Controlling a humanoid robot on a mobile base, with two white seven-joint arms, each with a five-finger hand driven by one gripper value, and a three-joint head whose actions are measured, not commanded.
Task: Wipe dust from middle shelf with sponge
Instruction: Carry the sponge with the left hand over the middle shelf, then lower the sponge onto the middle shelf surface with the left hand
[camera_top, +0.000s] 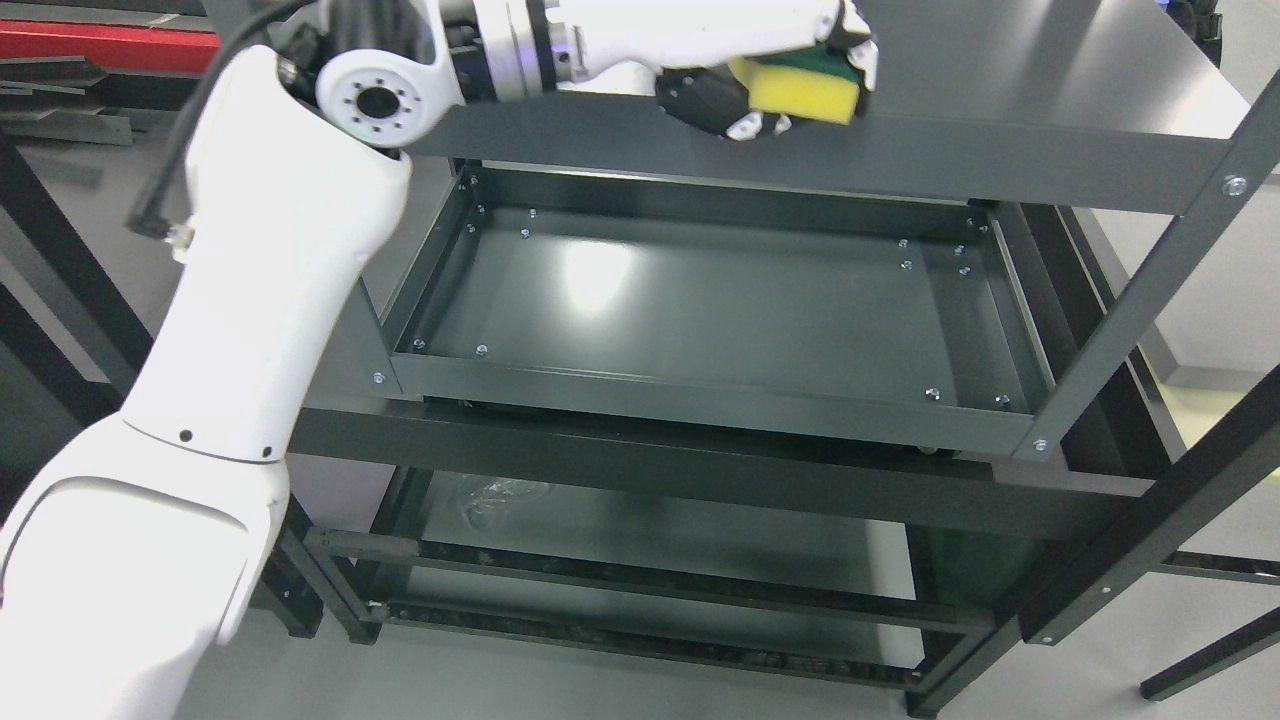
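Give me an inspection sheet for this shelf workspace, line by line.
Surface: dark grey metal middle shelf tray, bare, glare patch at left.
Job's things: yellow sponge with green scouring back, held above the flat grey top shelf.
Clutter: nothing seen on the middle shelf.
Grippers: left hand, fingers closed on the sponge; right hand not in view.
Cables: black cable along the left arm.
Surroundings: lower shelf, grey floor, red object at upper left.

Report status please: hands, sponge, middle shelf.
Left robot hand shut on sponge, at top shelf front edge. Right arm not in view. Middle shelf below, not yet touched, nothing seen lying on it.
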